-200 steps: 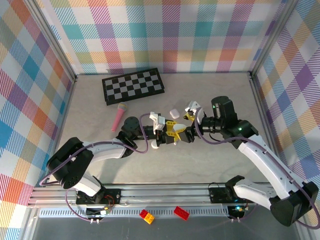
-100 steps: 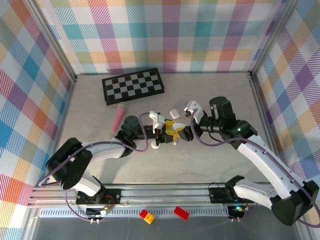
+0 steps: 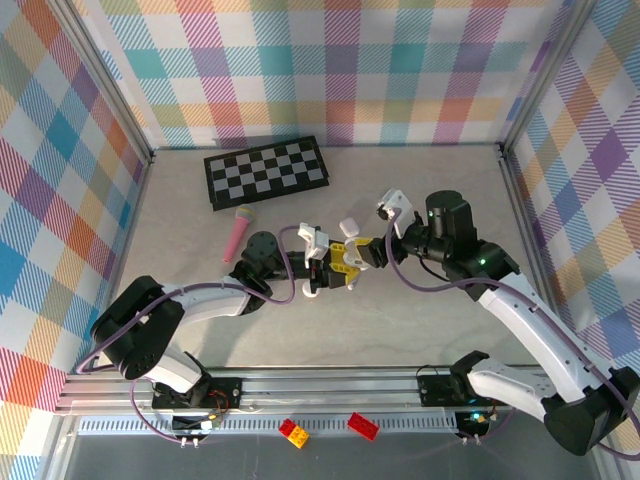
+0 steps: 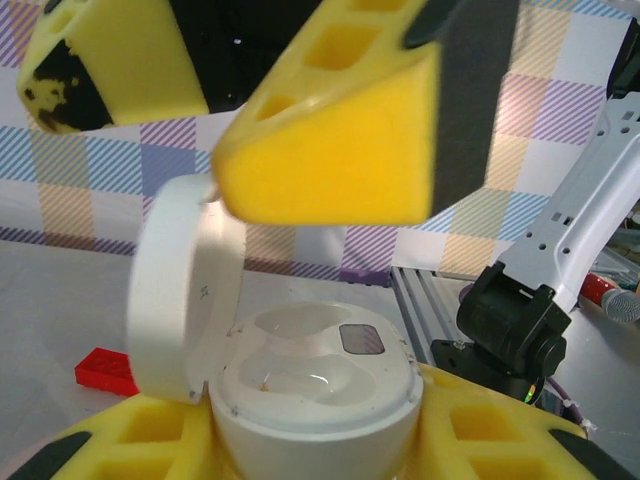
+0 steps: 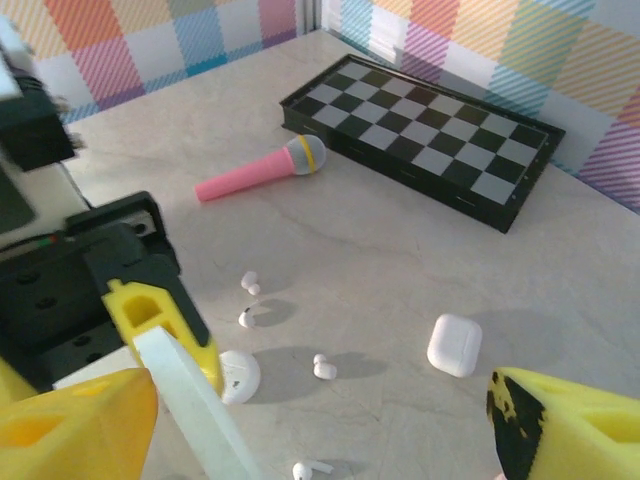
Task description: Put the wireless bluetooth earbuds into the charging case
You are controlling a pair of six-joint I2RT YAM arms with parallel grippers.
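My left gripper (image 4: 315,440) is shut on the white charging case (image 4: 315,385), held upright between its yellow fingers. The lid (image 4: 180,285) is swung open and both sockets look empty. My right gripper (image 5: 320,400) stands open just above the case, and one of its yellow fingers (image 4: 330,130) is at the lid's top edge. On the table below lie several white earbuds (image 5: 323,368), among them another earbud (image 5: 246,317) and a third earbud (image 5: 305,468). In the top view the left gripper (image 3: 335,262) and the right gripper (image 3: 365,250) meet at the table's middle.
A closed white case (image 5: 455,345) and a round white shell (image 5: 238,375) lie among the buds. A pink toy microphone (image 5: 262,172) and a chessboard (image 5: 425,140) sit farther back. A red brick (image 3: 362,425) and a yellow-red brick (image 3: 293,431) lie by the front rail.
The right gripper has drawn slightly up and back over the case and its jaws have narrowed a little. The left gripper keeps the case in place.
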